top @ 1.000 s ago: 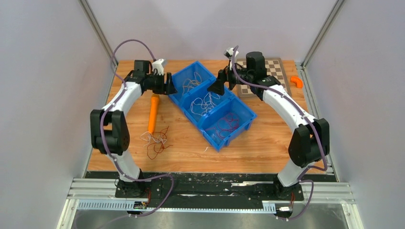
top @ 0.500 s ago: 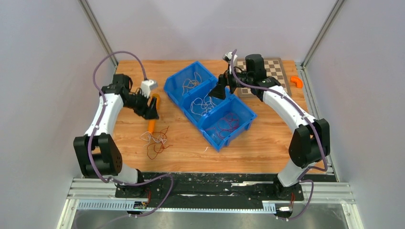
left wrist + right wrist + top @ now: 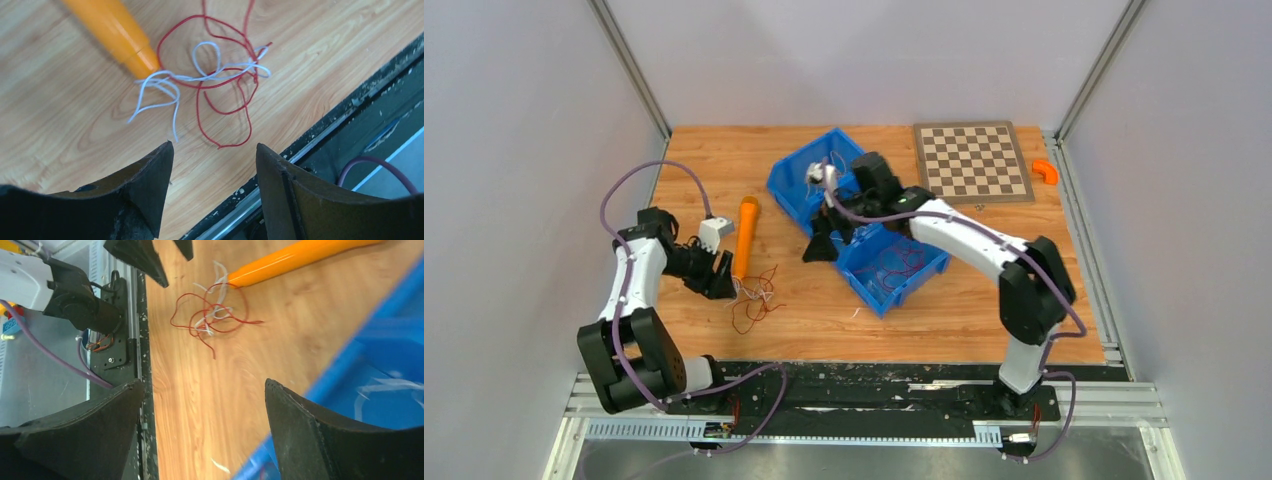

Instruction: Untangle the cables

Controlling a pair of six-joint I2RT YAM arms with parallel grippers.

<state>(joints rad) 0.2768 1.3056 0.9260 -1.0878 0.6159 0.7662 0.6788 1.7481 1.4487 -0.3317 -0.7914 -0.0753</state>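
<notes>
Currently hovering near cables (image 3: pixel 210 78) on bench (image 3: pixel 75 100) with left end effector (image 3: pixel 214 150) wide, empty; right end effector (image 3: pixel 204 385) likewise wide, empty.

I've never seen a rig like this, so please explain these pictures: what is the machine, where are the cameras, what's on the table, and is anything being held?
These are two white robot arms bolted to a wooden table. One picture looks down from above. The other two come from a camera on each wrist, showing that arm's black fingers. On the table lie a tangle of thin red and white cables, a long orange plastic tool beside it, a row of blue plastic bins holding more wires, and a checkered board. The left gripper hovers near the tangle and the right gripper by the bins. Both are open and hold nothing.
</notes>
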